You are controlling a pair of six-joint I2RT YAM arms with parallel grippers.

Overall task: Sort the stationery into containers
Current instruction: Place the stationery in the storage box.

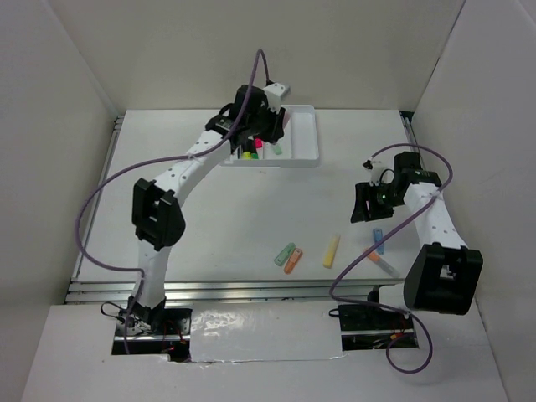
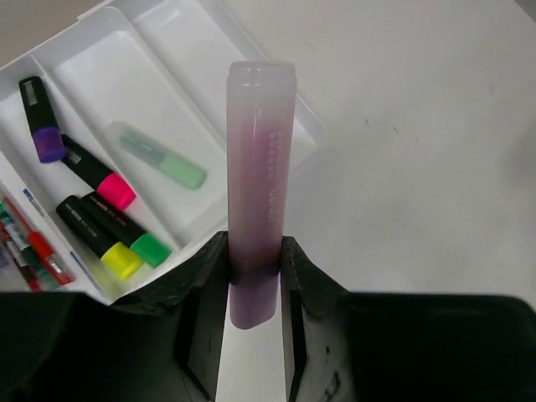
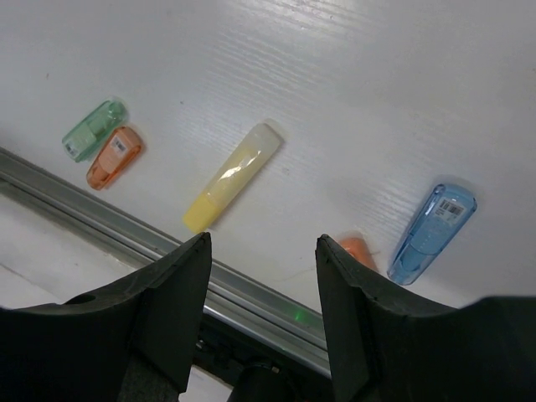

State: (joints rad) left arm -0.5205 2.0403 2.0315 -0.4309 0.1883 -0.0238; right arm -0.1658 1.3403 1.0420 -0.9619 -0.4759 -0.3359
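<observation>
My left gripper point(image 1: 258, 134) point(image 2: 254, 251) is shut on a pastel pink marker point(image 2: 260, 167) and holds it above the near right edge of the white divided tray point(image 1: 306, 134) point(image 2: 176, 50). In the tray lie black highlighters with purple point(image 2: 42, 121), pink point(image 2: 100, 174), yellow point(image 2: 100, 239) and green point(image 2: 126, 230) caps, a pastel green marker point(image 2: 159, 157) and thin pens point(image 2: 29, 243). My right gripper point(image 1: 368, 203) point(image 3: 264, 239) is open and empty, above the table's front right. Green point(image 3: 92, 130), orange point(image 3: 115, 157), yellow point(image 3: 232, 176) and blue point(image 3: 431, 232) markers lie below it.
An orange-tipped item point(image 3: 358, 249) is partly hidden by my right finger. On the table in the top view lie the green point(image 1: 286, 255), orange point(image 1: 293, 261), yellow point(image 1: 332, 250) and blue point(image 1: 378, 241) markers. A metal rail point(image 3: 100, 213) runs along the front edge. White walls enclose the table.
</observation>
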